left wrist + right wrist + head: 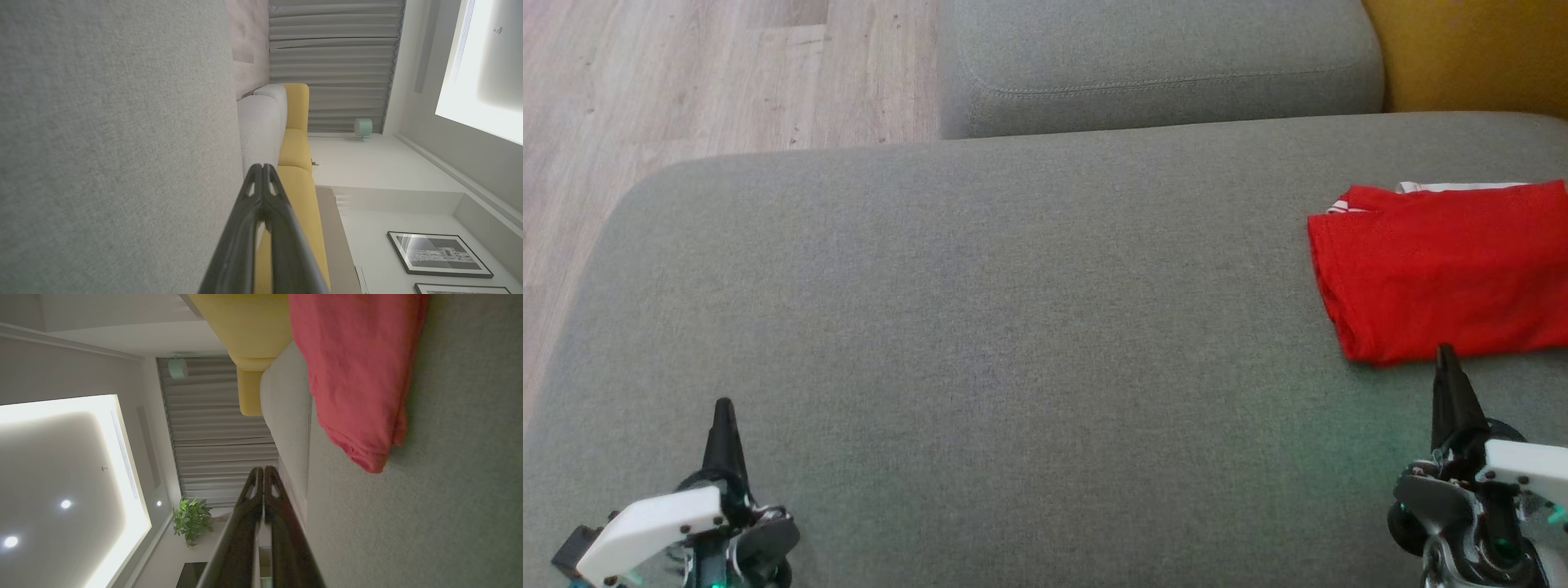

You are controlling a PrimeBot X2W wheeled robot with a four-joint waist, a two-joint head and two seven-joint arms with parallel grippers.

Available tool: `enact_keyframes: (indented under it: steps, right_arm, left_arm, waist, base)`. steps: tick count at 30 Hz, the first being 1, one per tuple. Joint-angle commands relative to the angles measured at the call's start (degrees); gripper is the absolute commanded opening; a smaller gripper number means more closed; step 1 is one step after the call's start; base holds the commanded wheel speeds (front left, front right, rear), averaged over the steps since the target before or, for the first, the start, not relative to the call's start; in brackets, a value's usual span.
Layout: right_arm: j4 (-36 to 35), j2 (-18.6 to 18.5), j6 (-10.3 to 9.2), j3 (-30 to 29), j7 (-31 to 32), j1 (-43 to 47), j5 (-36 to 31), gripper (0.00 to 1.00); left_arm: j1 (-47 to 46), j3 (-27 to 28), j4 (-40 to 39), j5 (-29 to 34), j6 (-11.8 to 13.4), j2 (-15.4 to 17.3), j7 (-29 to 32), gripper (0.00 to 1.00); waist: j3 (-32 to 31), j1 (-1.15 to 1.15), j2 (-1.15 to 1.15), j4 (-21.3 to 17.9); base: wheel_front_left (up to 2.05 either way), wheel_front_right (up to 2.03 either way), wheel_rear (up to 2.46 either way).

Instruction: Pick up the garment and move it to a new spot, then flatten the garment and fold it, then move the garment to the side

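Note:
The garment is red with a white-striped edge, folded into a neat rectangle at the right side of the grey sofa seat; its right part runs off the head view. The right wrist view catches the garment close by, lying on the grey fabric. My right gripper is shut and empty, its tip just short of the garment's near edge. Far off at the lower left, my left gripper is shut too, with nothing in it. Both pairs of fingers are pressed together.
A grey back cushion stands behind the seat. Yellow upholstery adjoins at the far right. Wooden floor lies beyond the seat's left edge. The seat between the two grippers is bare fabric.

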Motion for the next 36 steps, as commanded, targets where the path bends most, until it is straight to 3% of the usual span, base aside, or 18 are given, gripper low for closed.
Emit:
enact_keyframes:
  steps: [1,36]
  right_arm:
    - [-1.83,-0.28,0.4,1.15,0.31,-2.88,-0.42,0.0]
    - [-1.83,-0.23,0.4,1.07,0.37,-2.89,-0.48,0.0]
  left_arm:
    - [-2.96,2.32,-1.6,0.47,-0.36,0.24,0.29,0.0]
    - [-2.96,2.43,-1.6,0.56,-0.36,0.17,0.37,0.0]
  waist:
    - [0.0,0.0,0.0,0.0]
    - [0.0,0.0,0.0,0.0]
  base:
    - [0.0,0.0,0.0]
    - [0.0,0.0,0.0]
